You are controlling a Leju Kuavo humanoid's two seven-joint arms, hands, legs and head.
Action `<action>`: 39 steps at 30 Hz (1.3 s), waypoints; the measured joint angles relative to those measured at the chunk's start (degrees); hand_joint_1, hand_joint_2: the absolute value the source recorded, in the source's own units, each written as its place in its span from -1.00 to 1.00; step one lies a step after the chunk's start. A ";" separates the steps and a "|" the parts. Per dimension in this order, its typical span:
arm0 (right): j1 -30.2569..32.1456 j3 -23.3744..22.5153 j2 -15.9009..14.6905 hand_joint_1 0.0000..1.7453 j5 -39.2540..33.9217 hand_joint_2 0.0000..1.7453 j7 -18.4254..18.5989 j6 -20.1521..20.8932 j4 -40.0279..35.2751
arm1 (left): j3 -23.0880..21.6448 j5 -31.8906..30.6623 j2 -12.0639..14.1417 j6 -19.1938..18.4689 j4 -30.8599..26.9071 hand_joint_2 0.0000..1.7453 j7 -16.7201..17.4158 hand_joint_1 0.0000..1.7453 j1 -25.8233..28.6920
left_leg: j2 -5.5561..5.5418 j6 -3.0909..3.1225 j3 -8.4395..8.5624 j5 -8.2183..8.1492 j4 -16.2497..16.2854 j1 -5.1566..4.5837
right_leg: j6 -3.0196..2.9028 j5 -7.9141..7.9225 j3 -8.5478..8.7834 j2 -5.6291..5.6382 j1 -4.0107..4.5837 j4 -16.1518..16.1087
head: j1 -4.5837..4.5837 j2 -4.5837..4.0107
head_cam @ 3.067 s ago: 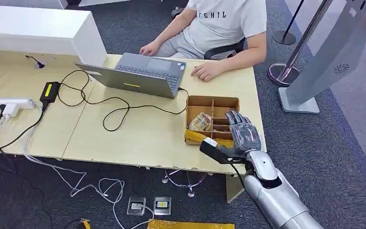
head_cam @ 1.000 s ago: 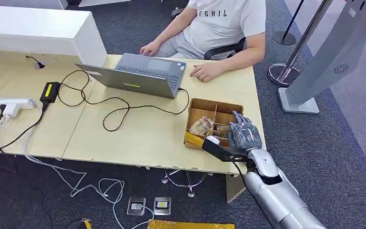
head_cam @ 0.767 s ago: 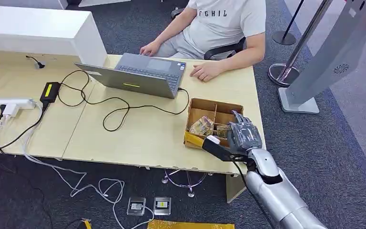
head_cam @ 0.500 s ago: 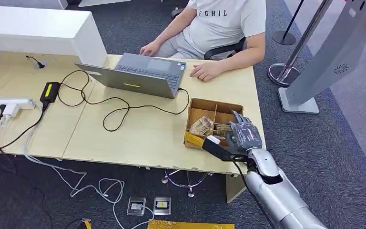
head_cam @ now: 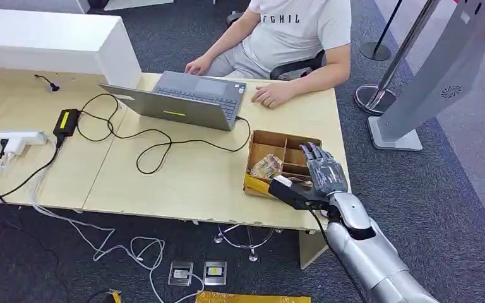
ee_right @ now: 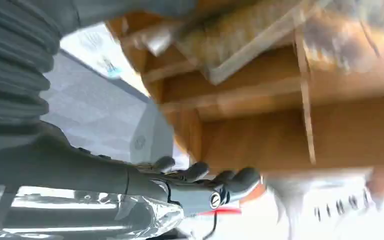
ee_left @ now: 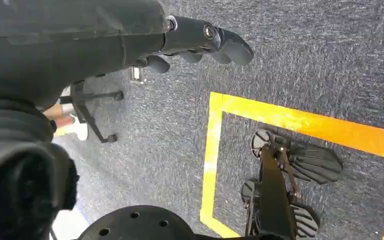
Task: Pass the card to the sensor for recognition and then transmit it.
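Because the right hand (head_cam: 323,175) hovers with fingers spread and holding nothing over the compartmented wooden box (head_cam: 281,140) on the counter (head_cam: 183,180), a misaligned descent may strike a divider or pinch the loose banknotes (head_cam: 264,167) instead of the card, whose position among the compartments cannot be told.

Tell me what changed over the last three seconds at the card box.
The right hand dipped into the wooden box, then rose again, fingers spread; I can't tell whether it holds a card. The box shifted slightly. Laptop and person stayed put.
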 joint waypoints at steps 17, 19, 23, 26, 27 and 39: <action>0.49 -0.02 0.02 -1.00 -0.68 1.00 -0.22 0.37 0.00 | -0.48 0.00 0.02 -0.07 0.00 -1.00 0.00 -1.00 0.05 | 0.01 -0.02 -0.07 -0.01 0.00 0.00 | -0.01 0.00 -0.08 0.01 0.00 0.00 | 0.00 0.00; 0.49 0.00 0.04 -1.00 -1.16 1.00 -0.52 0.37 0.00 | -0.50 0.00 0.02 -0.07 0.00 -1.00 0.00 -1.00 0.04 | 0.01 -0.02 -0.07 0.00 0.00 0.00 | -0.01 0.00 -0.08 0.02 0.00 0.00 | 0.00 0.00; 0.49 -0.02 0.09 -1.00 -2.56 1.00 -0.55 0.98 -0.02 | -0.52 0.00 0.02 -0.07 0.00 -1.00 0.00 -1.00 0.05 | 0.01 -0.02 -0.07 -0.01 0.00 0.00 | -0.01 0.00 -0.08 0.02 0.00 0.00 | -0.02 0.00; 0.46 -0.02 0.07 -1.00 -3.04 1.00 -0.53 1.66 -0.33 | -0.55 0.00 0.02 -0.07 0.00 -1.00 0.00 -1.00 0.05 | 0.01 -0.02 -0.07 -0.01 0.00 0.00 | -0.01 0.00 -0.08 0.02 0.00 0.00 | 0.00 0.00; 0.41 -0.02 0.07 -1.00 -3.28 1.00 -0.50 2.10 -0.52 | -0.55 0.02 0.02 -0.09 0.00 -1.00 0.00 -1.00 0.05 | 0.01 -0.02 -0.07 -0.01 0.00 0.00 | -0.01 0.00 -0.08 0.02 0.00 0.00 | 0.00 0.00; -1.28 -2.84 -3.39 -1.00 -4.31 1.00 2.56 10.45 -12.42 | -0.59 0.11 0.33 -0.35 0.00 -1.00 -0.02 -1.00 0.41 | 0.01 -0.01 -0.06 0.00 0.01 -0.01 | -0.01 0.00 -0.09 0.03 -0.01 0.00 | 0.00 0.02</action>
